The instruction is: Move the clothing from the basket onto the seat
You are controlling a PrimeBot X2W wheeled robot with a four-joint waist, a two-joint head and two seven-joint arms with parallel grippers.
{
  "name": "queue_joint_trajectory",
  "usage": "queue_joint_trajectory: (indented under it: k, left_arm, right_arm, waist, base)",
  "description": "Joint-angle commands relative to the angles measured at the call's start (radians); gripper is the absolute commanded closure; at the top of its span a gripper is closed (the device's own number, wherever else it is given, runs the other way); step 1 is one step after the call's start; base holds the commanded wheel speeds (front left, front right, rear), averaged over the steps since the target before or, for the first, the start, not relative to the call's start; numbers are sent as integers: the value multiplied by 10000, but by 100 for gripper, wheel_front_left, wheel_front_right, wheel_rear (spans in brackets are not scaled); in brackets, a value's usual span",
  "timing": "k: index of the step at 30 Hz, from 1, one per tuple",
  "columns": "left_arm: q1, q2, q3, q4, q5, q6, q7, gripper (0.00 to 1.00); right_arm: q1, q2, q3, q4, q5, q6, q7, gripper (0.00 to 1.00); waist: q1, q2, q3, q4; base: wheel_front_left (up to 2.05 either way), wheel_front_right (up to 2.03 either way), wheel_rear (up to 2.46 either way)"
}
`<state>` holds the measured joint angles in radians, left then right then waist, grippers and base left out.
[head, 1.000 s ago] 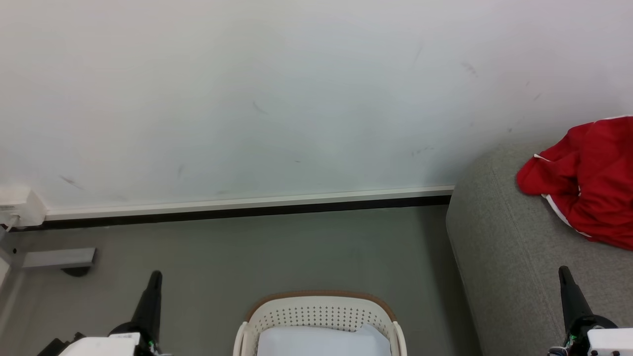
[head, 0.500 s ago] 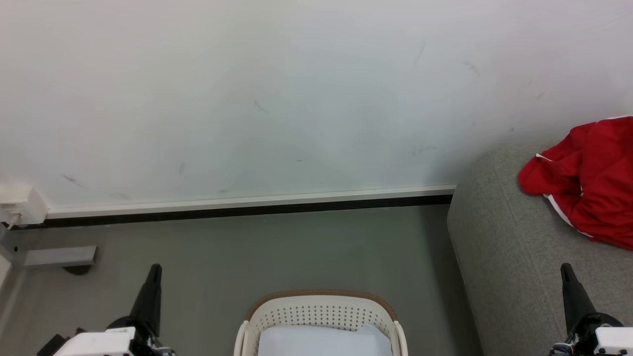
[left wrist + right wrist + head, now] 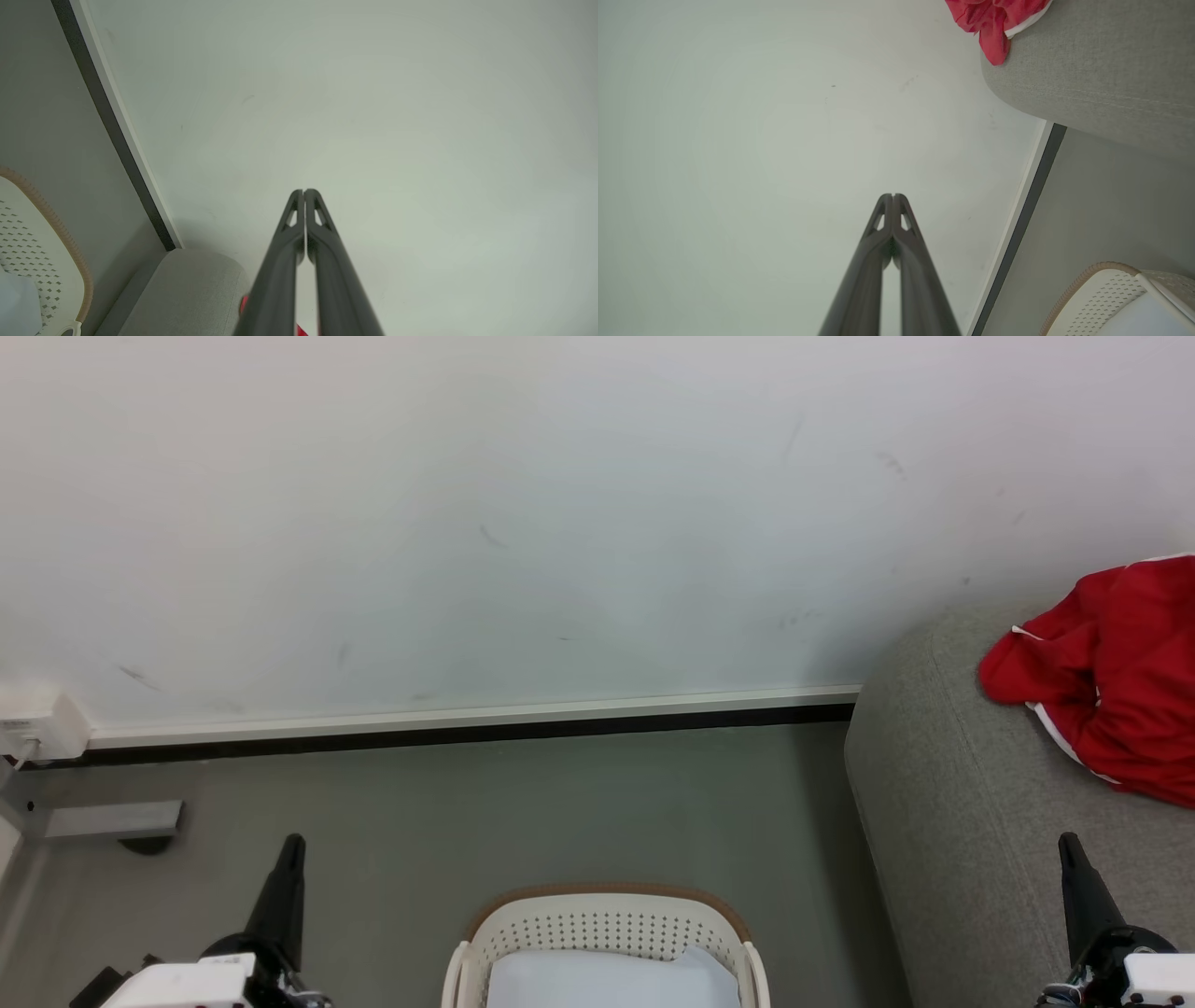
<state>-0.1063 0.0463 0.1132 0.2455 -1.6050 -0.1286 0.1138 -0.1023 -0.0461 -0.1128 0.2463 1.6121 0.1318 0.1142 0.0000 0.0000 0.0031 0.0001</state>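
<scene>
Jersey [image 3: 1111,681] on sofa [image 3: 952,803] beyond right gripper [image 3: 1066,845]; it and left gripper [image 3: 293,847] closed, empty.
Wrist views show fingertips [image 3: 298,196] touching; head view sets basket [image 3: 607,919] between them.

No lettering, number, brand or sign can be read anywhere. The crumpled bright red jersey with white trim [image 3: 1120,691] on the grey fabric sofa [image 3: 952,821] shows only plain folds, and a faint mark on the small white plastic box [image 3: 37,723] low on the white wall [image 3: 560,523] is too small to make out

Slightly higher: left pincer [image 3: 294,841]
</scene>
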Motion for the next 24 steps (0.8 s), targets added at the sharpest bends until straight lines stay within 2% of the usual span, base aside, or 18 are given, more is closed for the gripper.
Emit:
queue_joint_trajectory:
  k: [1,24]
  left_arm:
    - [-79,74,21,6,-141,-44,44,100]
    - [-77,75,19,4,-143,-42,42,100]
  right_arm:
    - [-123,-78,-38,-44,17,-21,33,100]
    - [-123,-76,-37,-44,17,-21,32,100]
  waist:
    - [0,0,0,-1]
    - [0,0,0,-1]
  base:
    - [0,0,0]
    - [0,0,0]
